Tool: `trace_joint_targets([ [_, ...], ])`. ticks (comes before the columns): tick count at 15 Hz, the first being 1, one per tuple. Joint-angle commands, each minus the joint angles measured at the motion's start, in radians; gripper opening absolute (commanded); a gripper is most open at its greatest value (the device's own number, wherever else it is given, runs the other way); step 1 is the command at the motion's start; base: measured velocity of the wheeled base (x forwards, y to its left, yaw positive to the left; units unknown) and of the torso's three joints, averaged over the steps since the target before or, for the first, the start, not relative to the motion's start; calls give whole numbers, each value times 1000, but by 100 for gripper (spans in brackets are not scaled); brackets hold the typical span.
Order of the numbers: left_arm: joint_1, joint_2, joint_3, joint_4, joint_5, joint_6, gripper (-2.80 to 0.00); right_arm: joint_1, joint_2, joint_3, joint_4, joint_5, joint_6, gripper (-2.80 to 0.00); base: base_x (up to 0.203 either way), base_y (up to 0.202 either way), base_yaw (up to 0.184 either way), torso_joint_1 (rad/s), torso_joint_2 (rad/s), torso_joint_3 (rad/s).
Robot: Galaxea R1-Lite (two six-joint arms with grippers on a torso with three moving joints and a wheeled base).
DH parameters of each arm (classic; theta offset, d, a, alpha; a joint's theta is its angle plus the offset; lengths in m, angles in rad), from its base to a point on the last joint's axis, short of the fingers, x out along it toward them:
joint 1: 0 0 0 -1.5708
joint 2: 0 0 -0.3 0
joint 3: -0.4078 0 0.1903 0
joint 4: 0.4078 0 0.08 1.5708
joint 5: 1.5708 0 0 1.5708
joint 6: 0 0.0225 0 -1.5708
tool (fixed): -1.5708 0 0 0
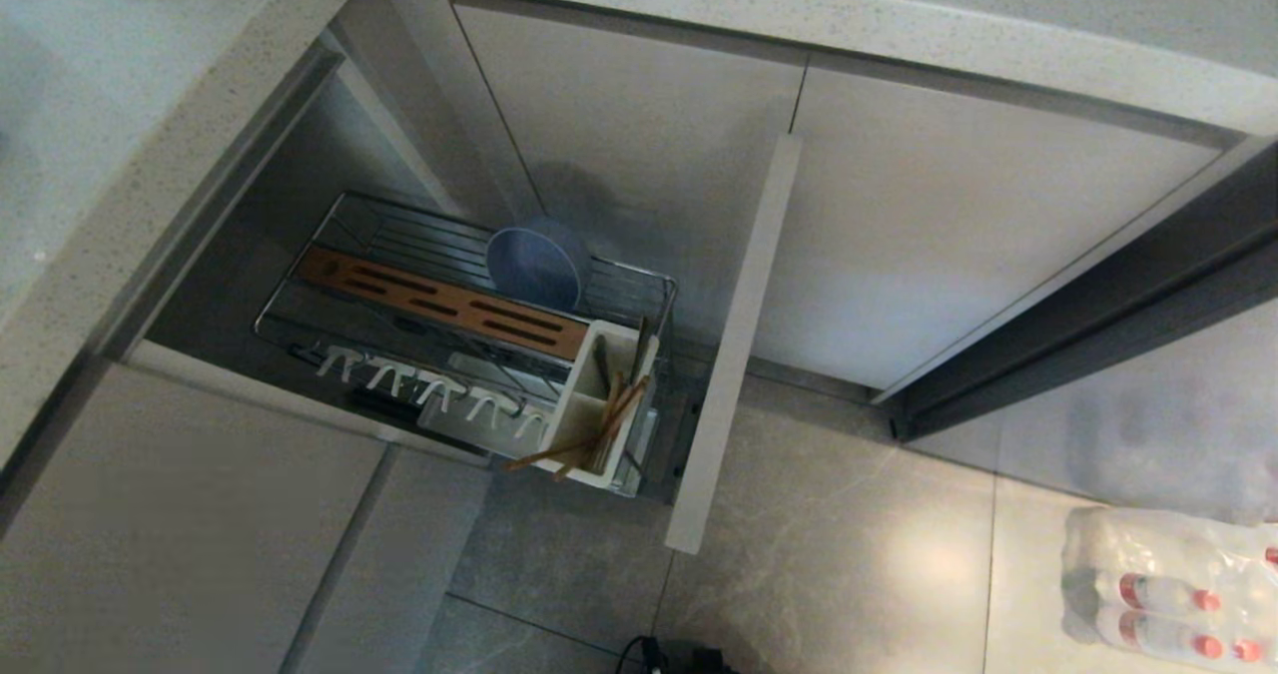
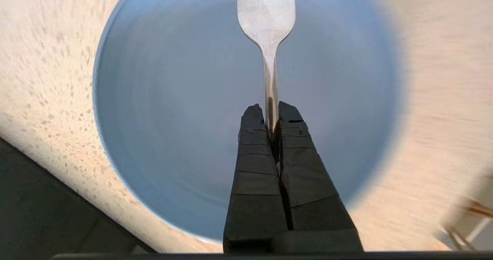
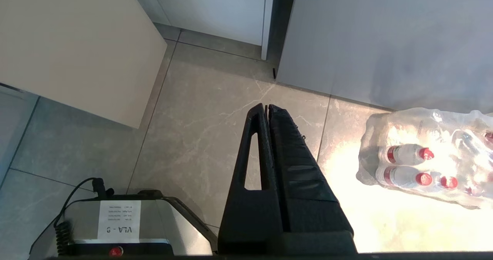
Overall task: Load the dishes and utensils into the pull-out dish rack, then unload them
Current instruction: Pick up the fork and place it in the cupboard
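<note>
My left gripper is clamped tight on the slim handle of the silver fork, tines pointing straight out ahead of the fingertips. Directly beyond the tips sits a round dusty-blue dish on the speckled countertop; its rim rings the gripper w/ bare blue surface on every side of the fork. The counter's edge runs close behind the dish, dropping to dark space. Neither arm shows in the head view. There the pull-out dish rack stands drawn out of the cabinet, its beige front panel edge-on. A second blue dish stands on edge in the back wires, behind the brown slotted wood strip. Chopsticks lean in the white caddy at the front corner, ends poking past its rim. White hooks line the near rail. My right gripper, fingers pressed together & holding nothing, hangs over open floor tile; a wrapped bottle pack lies to one side, well apart.
</note>
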Motion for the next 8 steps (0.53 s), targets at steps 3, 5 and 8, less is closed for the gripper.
trace_joint_targets([
  [3, -65, -134, -1, 5, -3, -15, -280, 0, 1, 0, 0, 0, 0, -280, 0, 0, 0, 0, 0, 0],
  [5, -150, -172, -3, 6, 2, -47, -280, 0, 0, 0, 0, 0, 0, -280, 0, 0, 0, 0, 0, 0],
  [8, -335, -221, -9, 8, 30, -93, -280, 0, 0, 0, 0, 0, 0, -280, 0, 0, 0, 0, 0, 0],
])
